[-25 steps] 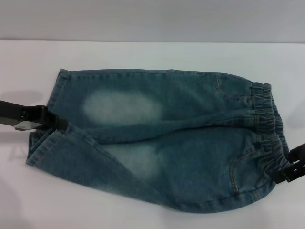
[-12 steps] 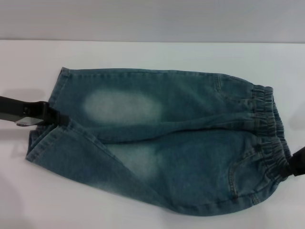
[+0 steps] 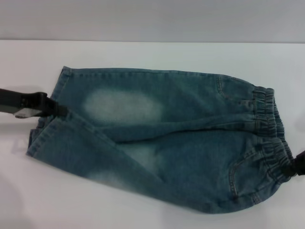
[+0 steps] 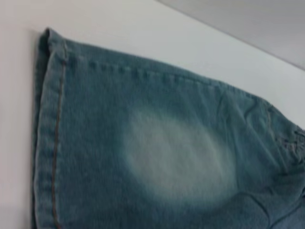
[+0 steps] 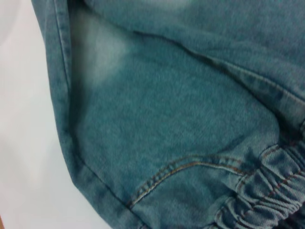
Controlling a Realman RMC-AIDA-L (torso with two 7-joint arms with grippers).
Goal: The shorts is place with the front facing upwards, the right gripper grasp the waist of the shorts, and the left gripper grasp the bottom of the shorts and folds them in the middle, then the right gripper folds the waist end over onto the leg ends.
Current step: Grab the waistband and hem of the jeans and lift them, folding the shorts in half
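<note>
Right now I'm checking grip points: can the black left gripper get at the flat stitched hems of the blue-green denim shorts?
Probably yes. The left gripper is already at the hem end of the denim shorts, with nothing lying between them.

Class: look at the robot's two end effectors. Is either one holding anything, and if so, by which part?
The left end effector meets the denim shorts at the leg hems; the right end effector at the gathered waistband. Whether either actually grips the cloth cannot be told.
</note>
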